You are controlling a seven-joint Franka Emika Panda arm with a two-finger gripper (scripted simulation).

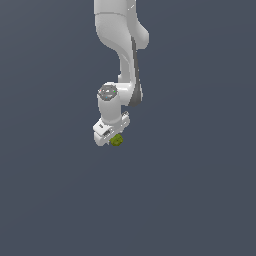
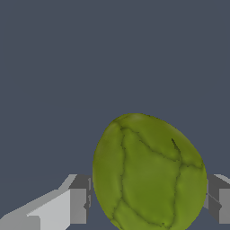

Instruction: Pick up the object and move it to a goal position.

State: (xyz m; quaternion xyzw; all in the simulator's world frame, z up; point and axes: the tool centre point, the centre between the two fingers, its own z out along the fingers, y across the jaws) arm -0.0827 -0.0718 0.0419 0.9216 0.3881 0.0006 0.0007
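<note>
The object (image 1: pixel 117 140) is a small olive-green lumpy ball with dark vein-like lines. In the exterior view it sits just below the white gripper head, partly hidden by it. In the wrist view the ball (image 2: pixel 149 173) fills the space between the two grey fingertips (image 2: pixel 79 204), which press against its two sides. My gripper (image 1: pixel 114 138) is shut on the ball. The white arm comes down from the top of the exterior view.
A plain dark blue-grey floor (image 1: pixel 200 200) fills both views. No other object or goal marker shows.
</note>
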